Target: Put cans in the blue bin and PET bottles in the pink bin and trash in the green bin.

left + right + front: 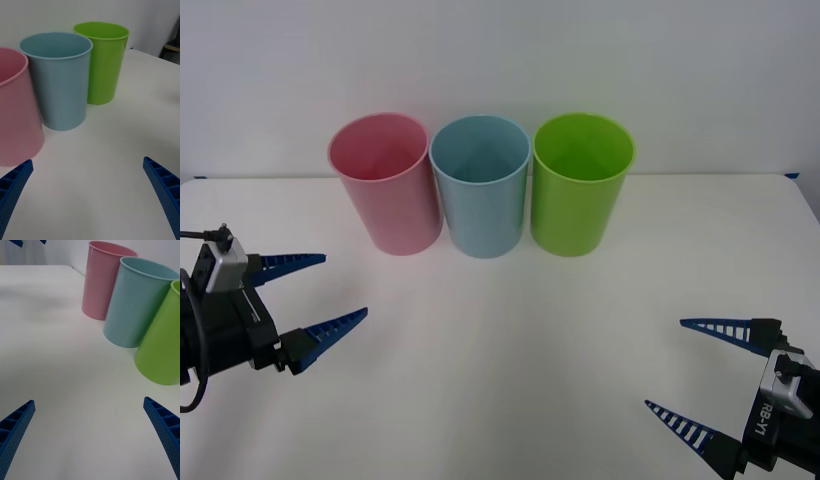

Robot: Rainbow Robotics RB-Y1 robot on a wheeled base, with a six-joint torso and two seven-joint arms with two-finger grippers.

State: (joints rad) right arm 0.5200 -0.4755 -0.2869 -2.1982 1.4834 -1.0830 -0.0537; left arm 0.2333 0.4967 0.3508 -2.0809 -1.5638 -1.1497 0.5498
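The jaws of the left gripper [320,290] are spread wide and hold nothing, well above the left side of the white surface [510,340]. The jaws of the right gripper [685,372] are likewise spread wide and empty, at the near right. Between and beyond them, three tall tapered round plastic bins are lined up upright, sides nearly touching: the pink bin [385,185] at left, the light-blue bin [480,190] in the middle, the lime-green bin [578,188] at right.

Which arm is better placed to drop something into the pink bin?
The left, probably. Its open left gripper hovers over the table on the side of the pink bin, the leftmost of the three. The right gripper, also open, sits nearer the green bin.
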